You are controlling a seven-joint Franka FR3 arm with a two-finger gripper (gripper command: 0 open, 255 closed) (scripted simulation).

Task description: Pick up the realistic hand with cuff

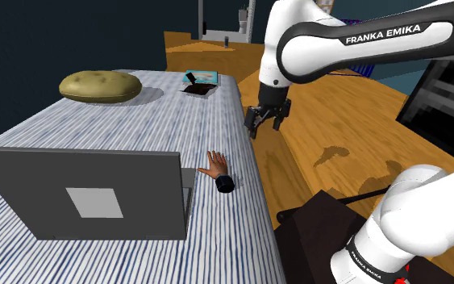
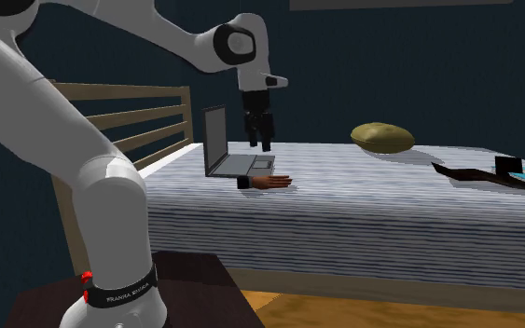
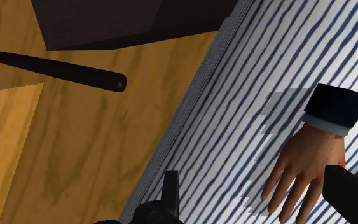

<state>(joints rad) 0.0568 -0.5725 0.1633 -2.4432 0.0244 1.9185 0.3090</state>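
A lifelike hand (image 1: 213, 166) with a dark cuff (image 1: 225, 184) lies palm down on the striped bed cover (image 1: 136, 129), close to the bed's edge and just beside the laptop. In the second exterior view the hand (image 2: 269, 182) sits in front of the laptop, and my gripper (image 2: 258, 140) hangs in the air a little above it. In the shoulder view the gripper (image 1: 264, 121) is over the bed's edge, up and to the right of the hand. My gripper (image 3: 250, 188) is open and holds nothing. In the wrist view the hand (image 3: 304, 159) lies near one finger (image 3: 349, 194), untouched.
An open grey laptop (image 1: 88, 194) stands beside the hand. A brown potato-like lump (image 1: 100, 86) lies at the bed's far end, with a dark object and book (image 1: 199, 81) near it. Wooden floor (image 1: 338, 137) and my dark stand (image 1: 322, 234) border the bed. A slatted headboard (image 2: 130, 116) rises behind the laptop.
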